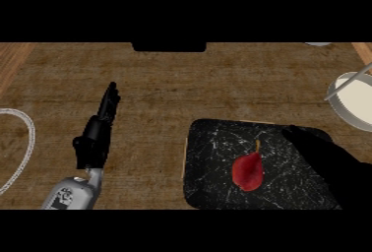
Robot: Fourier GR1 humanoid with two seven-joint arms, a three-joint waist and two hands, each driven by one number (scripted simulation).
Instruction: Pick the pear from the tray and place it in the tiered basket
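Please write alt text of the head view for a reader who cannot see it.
A red pear lies on a black speckled tray on a wooden counter, with the right robot hand over the tray's right side, beside the pear. The left robot hand rests open at left; a white tiered basket stands far right.

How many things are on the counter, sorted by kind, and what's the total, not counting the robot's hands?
Pear, red, lying on the tray: 1
Tray, black: 1
Tiered basket, at the right edge: 1
White looped rim, at the left edge, only partly in view: 1
Black object, at the back edge: 1
Pale object, at the back right: 1
Total: 6
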